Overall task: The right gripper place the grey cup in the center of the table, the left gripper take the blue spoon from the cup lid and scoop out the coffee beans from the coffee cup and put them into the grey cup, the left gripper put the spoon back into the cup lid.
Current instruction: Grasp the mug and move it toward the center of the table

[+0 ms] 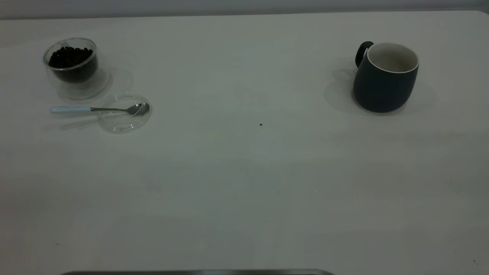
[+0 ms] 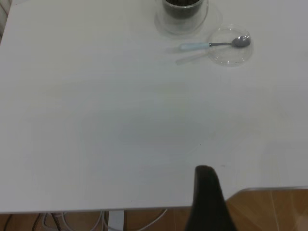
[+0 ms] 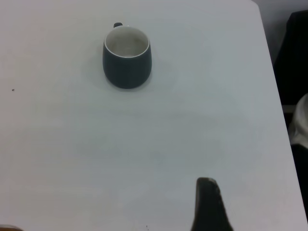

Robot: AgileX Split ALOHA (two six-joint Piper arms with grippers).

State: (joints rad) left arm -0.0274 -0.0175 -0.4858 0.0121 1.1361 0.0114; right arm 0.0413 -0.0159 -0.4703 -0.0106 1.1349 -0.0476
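Observation:
The grey cup (image 1: 385, 78) (image 3: 127, 57) stands upright at the table's right back, its white inside bare and its handle facing the back left. At the left back the clear coffee cup (image 1: 73, 67) (image 2: 182, 13) holds coffee beans (image 1: 70, 57). Just in front of it lies the clear cup lid (image 1: 123, 114) (image 2: 230, 48). The blue spoon (image 1: 95, 109) (image 2: 211, 44) rests with its bowl on the lid and its pale handle out to the left. My left gripper (image 2: 206, 169) hangs over the near table edge as one black wedge, its jaws open. My right gripper (image 3: 207, 182) looks the same, far from the grey cup.
A tiny dark speck (image 1: 261, 124) lies near the middle of the white table (image 1: 244, 172). Neither arm appears in the exterior view. Wooden floor (image 2: 269, 211) and cables show past the table's near edge in the left wrist view.

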